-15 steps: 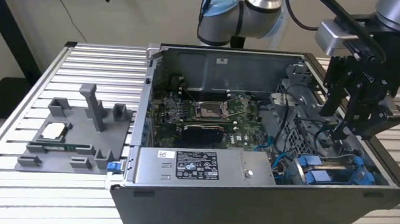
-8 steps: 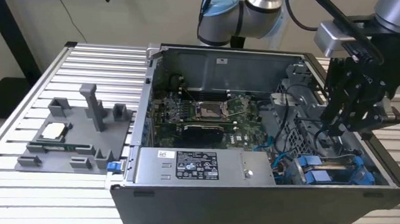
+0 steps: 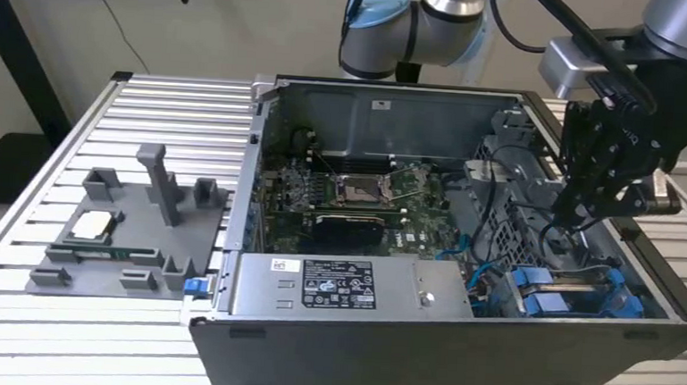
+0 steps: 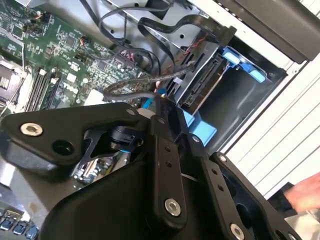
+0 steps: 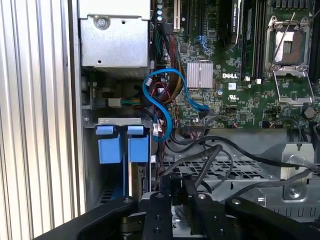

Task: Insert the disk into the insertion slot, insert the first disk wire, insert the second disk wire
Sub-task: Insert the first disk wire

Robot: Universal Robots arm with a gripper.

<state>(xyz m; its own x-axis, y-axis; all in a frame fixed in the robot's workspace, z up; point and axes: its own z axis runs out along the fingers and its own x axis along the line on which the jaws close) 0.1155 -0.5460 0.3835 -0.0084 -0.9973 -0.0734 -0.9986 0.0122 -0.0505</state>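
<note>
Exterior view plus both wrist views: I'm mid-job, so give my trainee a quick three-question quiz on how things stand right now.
1. True or false: the gripper hangs inside the open computer case.
2. In the second wrist view, where is the disk? A in the gripper; B in the slot; C lying on top of the case.
3. What colour is the looped cable beside the circuit board in the first wrist view?
Key: 1 true; 2 B; 3 blue.
</note>
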